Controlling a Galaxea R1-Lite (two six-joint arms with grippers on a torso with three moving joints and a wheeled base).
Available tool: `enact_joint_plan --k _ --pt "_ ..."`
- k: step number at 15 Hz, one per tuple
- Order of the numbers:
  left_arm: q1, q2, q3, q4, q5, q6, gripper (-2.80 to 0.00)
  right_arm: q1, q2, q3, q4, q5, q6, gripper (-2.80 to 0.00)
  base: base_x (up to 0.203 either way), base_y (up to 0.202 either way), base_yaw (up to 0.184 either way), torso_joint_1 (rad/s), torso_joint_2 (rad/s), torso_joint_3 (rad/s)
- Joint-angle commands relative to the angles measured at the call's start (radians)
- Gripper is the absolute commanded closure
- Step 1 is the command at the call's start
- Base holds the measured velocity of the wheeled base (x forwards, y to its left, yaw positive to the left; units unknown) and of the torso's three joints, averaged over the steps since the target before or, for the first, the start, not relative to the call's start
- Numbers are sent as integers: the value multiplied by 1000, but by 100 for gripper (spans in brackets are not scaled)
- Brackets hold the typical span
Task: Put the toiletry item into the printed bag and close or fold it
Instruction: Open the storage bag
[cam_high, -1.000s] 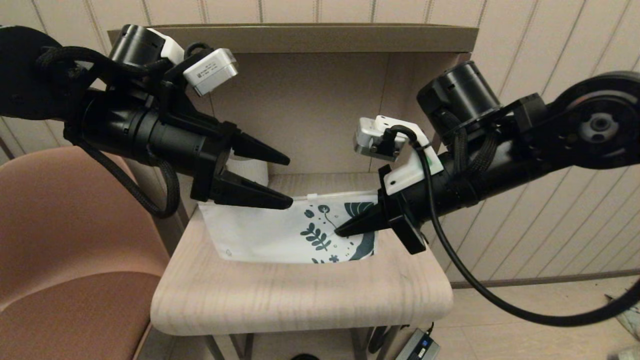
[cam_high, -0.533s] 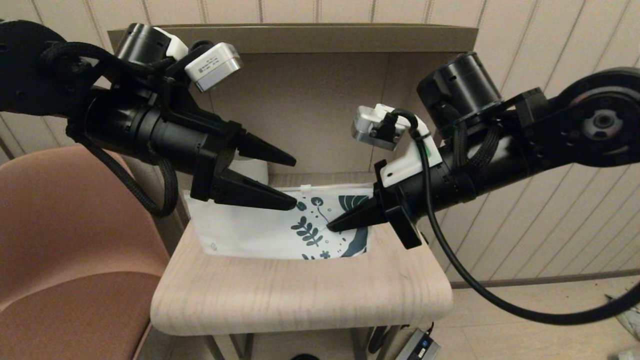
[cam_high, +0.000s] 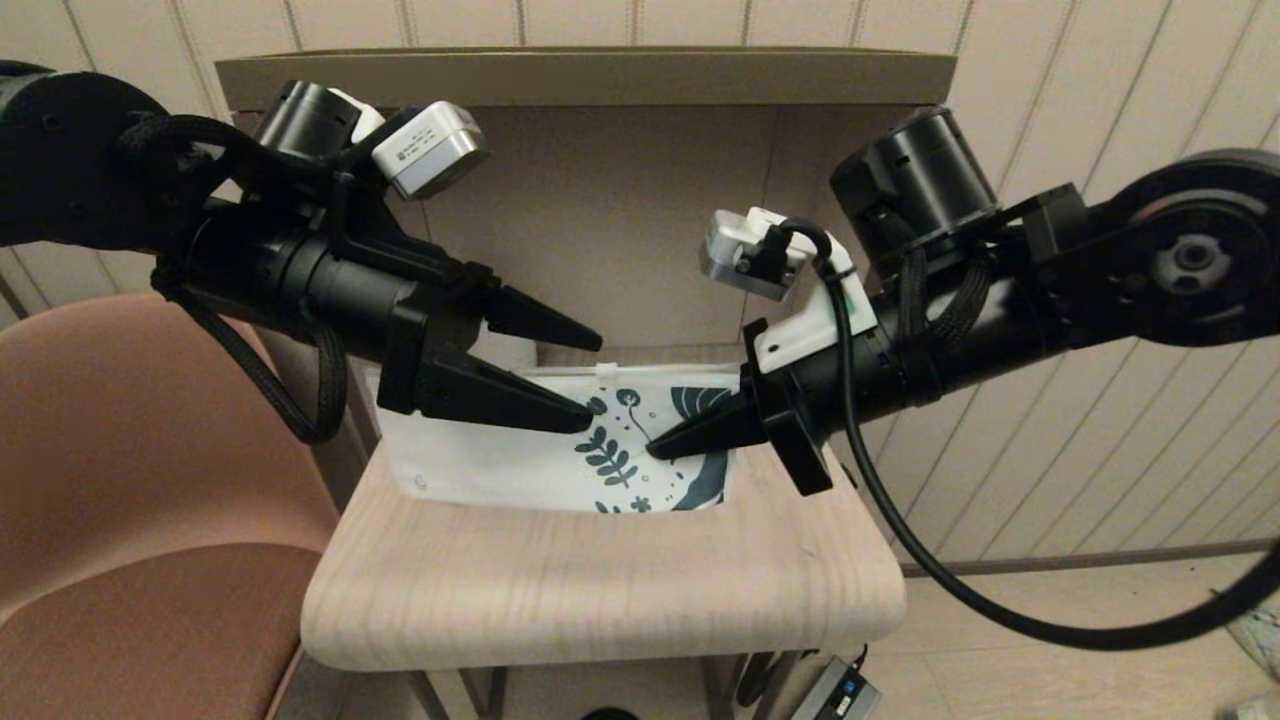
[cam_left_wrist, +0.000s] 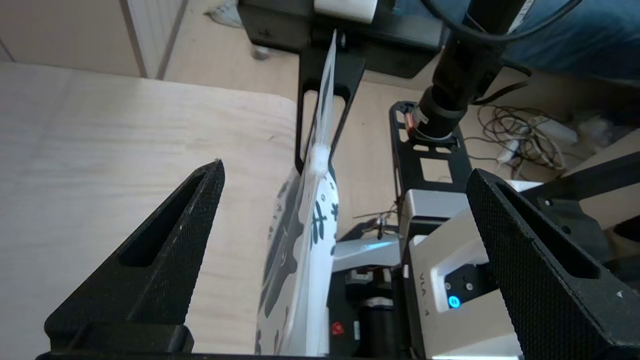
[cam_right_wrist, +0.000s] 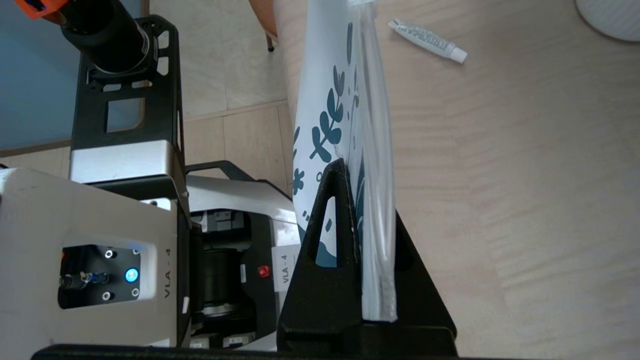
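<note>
The printed bag (cam_high: 500, 465) stands on edge above the small wooden table (cam_high: 600, 590), leaf print toward the right. My right gripper (cam_high: 655, 447) is shut on its printed end (cam_right_wrist: 325, 130). The left gripper (cam_high: 595, 385) is open around the bag's top edge near the white slider (cam_high: 607, 372). The left wrist view shows the bag (cam_left_wrist: 300, 240) between the left fingers, touching neither. The toiletry item (cam_right_wrist: 427, 41), a slim white tube, lies on the table behind the bag; it is hidden in the head view.
A white ribbed mug (cam_right_wrist: 610, 15) stands at the back of the table, near the tube. A pink chair (cam_high: 120, 480) is close on the left. The table sits in a niche with a back panel (cam_high: 620, 220) and a shelf above.
The right gripper has carried the bag left and slightly up. The left gripper has shifted right, so the bag's top edge now lies between its open fingers.
</note>
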Motion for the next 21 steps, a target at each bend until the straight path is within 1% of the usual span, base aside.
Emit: enact_joint_plan --k 1,13,14,21 --pt "-2 6 2 3 -8 4 -280 1 2 -2 0 4 -3 0 0 0 0 0 0 0" --pt "-6 -5 4 -8 -2 1 -280 0 19 -16 -1 4 9 0 0 0 0 0 0 0" --pt "-8 -6 4 -6 0 1 0 -1 19 -16 -1 4 9 0 0 0 0 0 0 0" --pt "-11 -13 21 -8 0 -4 0 -2 19 -18 -1 4 12 0 0 0 0 0 0 0"
